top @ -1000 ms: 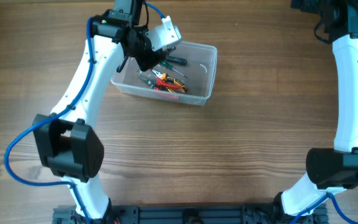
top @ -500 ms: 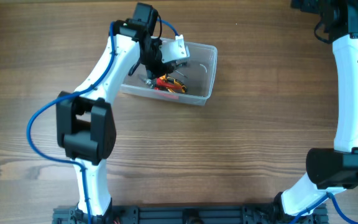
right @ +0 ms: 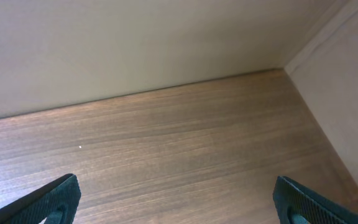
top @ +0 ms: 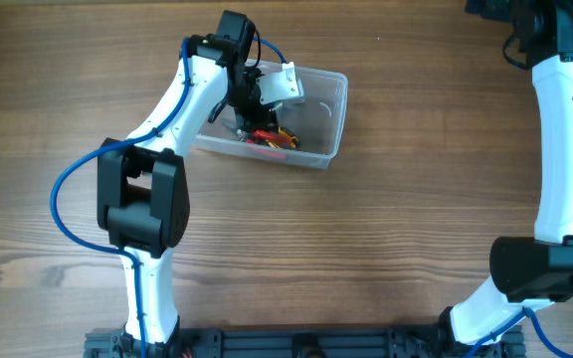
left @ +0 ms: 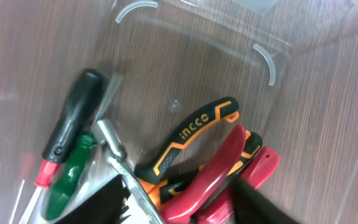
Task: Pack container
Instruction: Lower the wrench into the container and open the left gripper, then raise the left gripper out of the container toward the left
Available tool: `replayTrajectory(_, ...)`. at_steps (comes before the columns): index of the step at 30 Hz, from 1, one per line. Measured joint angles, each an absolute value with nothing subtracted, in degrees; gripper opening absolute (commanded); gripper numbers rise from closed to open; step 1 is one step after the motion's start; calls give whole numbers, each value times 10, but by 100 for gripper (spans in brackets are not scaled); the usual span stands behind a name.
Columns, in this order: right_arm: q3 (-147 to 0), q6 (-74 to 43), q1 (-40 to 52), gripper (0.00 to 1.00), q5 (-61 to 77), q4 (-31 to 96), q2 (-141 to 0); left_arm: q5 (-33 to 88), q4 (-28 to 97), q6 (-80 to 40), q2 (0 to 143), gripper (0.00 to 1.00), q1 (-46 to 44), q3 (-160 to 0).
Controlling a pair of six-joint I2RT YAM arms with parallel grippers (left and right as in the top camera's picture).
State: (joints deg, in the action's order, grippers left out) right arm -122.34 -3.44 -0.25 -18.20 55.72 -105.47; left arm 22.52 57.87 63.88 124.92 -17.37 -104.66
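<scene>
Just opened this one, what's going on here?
The left hand is down inside the clear container, right above a pile of tools lying on its floor: orange-and-black pliers, red-handled pliers, a green screwdriver and a black-handled screwdriver. Its fingers stand apart and nothing looks gripped. The right hand is off at the far corner of the table, open and holding nothing.

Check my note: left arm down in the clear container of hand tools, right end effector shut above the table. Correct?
One error: the right end effector is open, not shut. The right wrist view shows its fingers spread wide apart above the table. The left arm down in the container of hand tools is right.
</scene>
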Motion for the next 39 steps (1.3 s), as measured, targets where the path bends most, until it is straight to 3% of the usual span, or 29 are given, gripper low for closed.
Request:
replayTrajectory(8, -1223, -34, -3, 100, -182, 557, -1055, 226, 556, 623, 1247, 100, -174, -1046)
replayTrajectory(18, -1223, -34, -3, 100, -182, 557, -1055, 221, 405, 511, 1126, 100, -160, -1047)
replayTrajectory(26, -1223, -34, -3, 100, -182, 557, -1055, 60, 367, 246, 994, 100, -72, -1050)
replayTrajectory(31, -1223, -34, -3, 100, -182, 557, -1055, -63, 417, 85, 949, 100, 0, -1051)
replayTrajectory(39, -1223, -34, -3, 100, -182, 557, -1055, -106, 542, -72, 942, 100, 49, -1051)
